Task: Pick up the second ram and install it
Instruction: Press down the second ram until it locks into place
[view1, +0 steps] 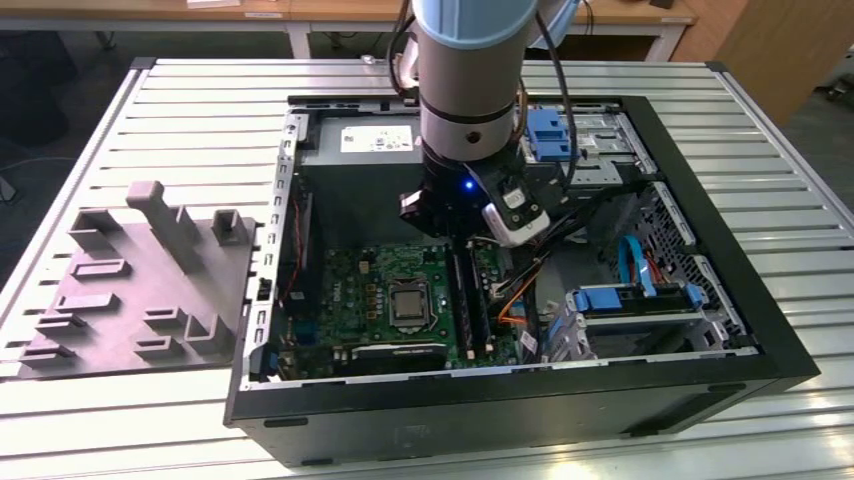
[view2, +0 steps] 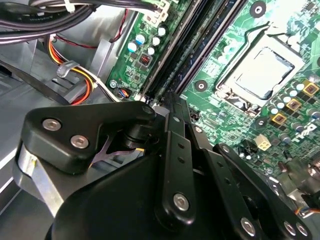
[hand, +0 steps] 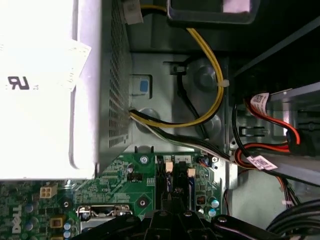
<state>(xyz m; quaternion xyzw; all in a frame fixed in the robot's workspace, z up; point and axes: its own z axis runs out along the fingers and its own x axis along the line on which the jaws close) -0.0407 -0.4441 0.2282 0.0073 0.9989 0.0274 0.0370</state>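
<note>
RAM is the matter at this moment: the second ram (view2: 172, 60) is judged to be the thin dark-blue strip seen standing on edge among the long black socket strips (view2: 200, 47) in the second wrist view, though a seated stick and an empty slot cannot be told apart with certainty there. Nearest the cameras, the hand (view2: 172, 107) is seen from behind its black linkage; its tips are brought close together right at the near end of that strip. They are not clamped on the stick; whether they are pressed against it cannot be told.

In the first wrist view the same hand (hand: 172, 207) is placed directly over the memory slots at the edge of the green motherboard (hand: 135, 175).

Farther off, in the exterior view, the arm (view1: 467, 90) is lowered into the open computer case (view1: 721, 250), with the hand (view1: 458, 245) at the far end of the slots beside the processor socket (view1: 404, 303).

The gray holder block (view1: 134, 285) on the slatted surface (view1: 200, 110) is seen with no stick in it, so the pick-up is judged done and the seating under way or nearly finished.
</note>
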